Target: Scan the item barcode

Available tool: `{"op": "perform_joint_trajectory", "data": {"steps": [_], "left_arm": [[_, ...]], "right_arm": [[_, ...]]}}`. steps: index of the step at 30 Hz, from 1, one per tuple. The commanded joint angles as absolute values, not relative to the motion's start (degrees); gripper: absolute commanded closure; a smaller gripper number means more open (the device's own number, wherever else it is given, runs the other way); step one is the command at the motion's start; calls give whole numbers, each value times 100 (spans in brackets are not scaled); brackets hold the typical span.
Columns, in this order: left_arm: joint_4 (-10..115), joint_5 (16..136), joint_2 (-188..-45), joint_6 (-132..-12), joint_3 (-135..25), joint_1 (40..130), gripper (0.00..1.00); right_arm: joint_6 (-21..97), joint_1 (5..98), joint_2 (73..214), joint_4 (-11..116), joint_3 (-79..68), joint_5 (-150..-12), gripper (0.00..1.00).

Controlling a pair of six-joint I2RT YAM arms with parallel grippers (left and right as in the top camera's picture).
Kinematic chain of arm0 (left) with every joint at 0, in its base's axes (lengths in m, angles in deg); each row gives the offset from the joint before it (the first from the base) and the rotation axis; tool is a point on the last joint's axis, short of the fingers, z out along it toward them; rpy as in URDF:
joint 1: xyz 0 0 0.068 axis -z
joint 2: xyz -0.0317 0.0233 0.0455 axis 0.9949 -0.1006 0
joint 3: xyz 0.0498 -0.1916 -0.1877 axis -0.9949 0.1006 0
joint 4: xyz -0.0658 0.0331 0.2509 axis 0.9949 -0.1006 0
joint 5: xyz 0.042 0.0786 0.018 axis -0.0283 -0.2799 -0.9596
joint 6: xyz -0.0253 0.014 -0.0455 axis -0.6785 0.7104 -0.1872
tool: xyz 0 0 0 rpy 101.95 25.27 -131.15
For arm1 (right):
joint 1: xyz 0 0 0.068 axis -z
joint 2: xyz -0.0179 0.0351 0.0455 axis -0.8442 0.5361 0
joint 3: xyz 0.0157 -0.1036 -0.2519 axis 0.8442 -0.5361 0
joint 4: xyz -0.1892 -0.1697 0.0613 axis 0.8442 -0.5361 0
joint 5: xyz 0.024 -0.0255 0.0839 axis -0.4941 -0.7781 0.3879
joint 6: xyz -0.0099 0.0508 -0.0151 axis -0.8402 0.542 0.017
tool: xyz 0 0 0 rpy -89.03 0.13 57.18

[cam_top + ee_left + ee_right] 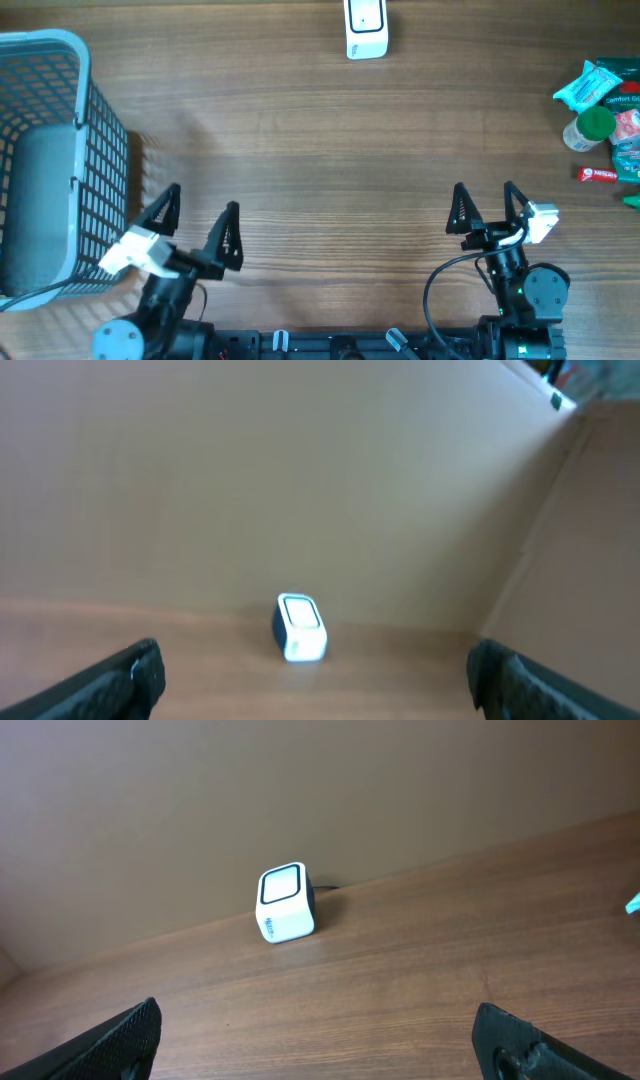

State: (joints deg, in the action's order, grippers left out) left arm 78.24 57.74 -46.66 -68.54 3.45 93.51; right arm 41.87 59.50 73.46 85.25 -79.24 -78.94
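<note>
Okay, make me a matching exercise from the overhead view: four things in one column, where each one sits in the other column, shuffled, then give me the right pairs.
Column one:
1. white scanner
2. blue basket
3. packaged items
4. right end effector

Column two:
A. left side
B. near side, right of centre, jaws open
C. far side, around the middle
D. right side

Pairs: 1-C, 2-A, 3-D, 4-B
</note>
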Motion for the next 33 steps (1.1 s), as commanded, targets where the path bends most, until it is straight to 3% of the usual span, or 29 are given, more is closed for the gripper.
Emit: {"op": "perform_joint_trajectory", "data": {"steps": [1, 16, 24, 33], "left_arm": [[8843, 5735, -4550, -6404, 1283, 9276, 0], [9199, 5153, -4550, -5958, 2448, 8964, 0], [8248, 4555, -4550, -5958, 2463, 8776, 0], [8239, 4565, -4550, -5805, 2463, 8693, 0]], "right_arm": [[4076, 5926, 7284, 8555, -7931, -7995, 0], [4078, 5926, 7284, 8557, -7931, -7995, 0], [4078, 5926, 7284, 8557, -7931, -7995, 0], [4078, 5926, 7284, 8555, -7931, -7995, 0]]}}
